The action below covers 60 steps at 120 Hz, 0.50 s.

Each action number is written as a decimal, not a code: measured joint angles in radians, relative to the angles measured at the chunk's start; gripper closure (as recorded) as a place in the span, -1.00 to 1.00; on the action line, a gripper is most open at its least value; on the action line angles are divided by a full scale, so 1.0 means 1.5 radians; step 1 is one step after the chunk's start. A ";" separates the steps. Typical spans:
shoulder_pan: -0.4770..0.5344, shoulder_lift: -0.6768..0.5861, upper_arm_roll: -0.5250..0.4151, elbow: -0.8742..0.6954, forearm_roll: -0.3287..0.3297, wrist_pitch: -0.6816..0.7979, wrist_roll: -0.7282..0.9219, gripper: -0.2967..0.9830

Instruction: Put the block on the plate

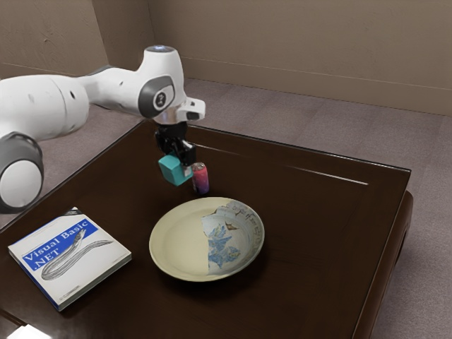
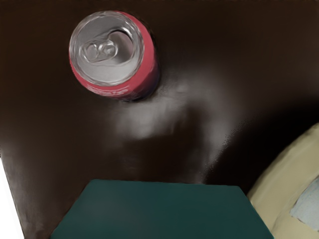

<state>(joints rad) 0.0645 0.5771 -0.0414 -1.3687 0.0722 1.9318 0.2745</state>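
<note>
Claw [image 1: 178, 167]: parted about one block's width, closed on the teal block [image 1: 170, 170]; one fingertip [image 1: 188, 171] visible against its side, the other hidden. Block hangs above the tabletop [image 1: 311, 219], slightly tilted, beside the soda can [image 1: 201, 179], short of the plate [image 1: 166, 244]. Handling, by guess: light, stiff, not fragile; smooth flat faces, might slip or pivot if pinched off-centre. Best hold: two opposite sides, near the middle. Plate likely hard and breakable; judge a low, gentle release wise.
</note>
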 joint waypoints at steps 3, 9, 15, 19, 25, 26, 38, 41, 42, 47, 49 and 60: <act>-0.011 -0.004 0.001 0.000 0.000 -0.001 0.000 -0.05; -0.034 -0.014 0.003 -0.001 -0.001 -0.003 0.001 -0.04; -0.055 -0.032 0.005 -0.015 -0.001 -0.007 0.001 -0.04; -0.062 -0.047 0.005 -0.036 -0.002 -0.009 0.001 -0.04; -0.076 -0.070 0.006 -0.063 -0.002 -0.012 0.001 -0.04; -0.078 -0.073 0.006 -0.066 -0.003 -0.013 0.001 -0.04; -0.113 -0.107 0.006 -0.105 -0.003 -0.018 0.001 -0.04; -0.124 -0.110 0.007 -0.108 -0.003 -0.019 0.001 -0.04; -0.127 -0.111 0.007 -0.109 -0.003 -0.019 0.001 -0.04; -0.145 -0.112 0.006 -0.112 -0.003 -0.020 0.001 -0.04; -0.150 -0.112 0.006 -0.113 -0.003 -0.021 0.001 -0.04; -0.167 -0.097 0.006 -0.114 -0.004 -0.022 0.001 -0.04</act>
<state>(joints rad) -0.1854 0.4315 -0.0326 -1.5400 0.0670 1.8985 0.2760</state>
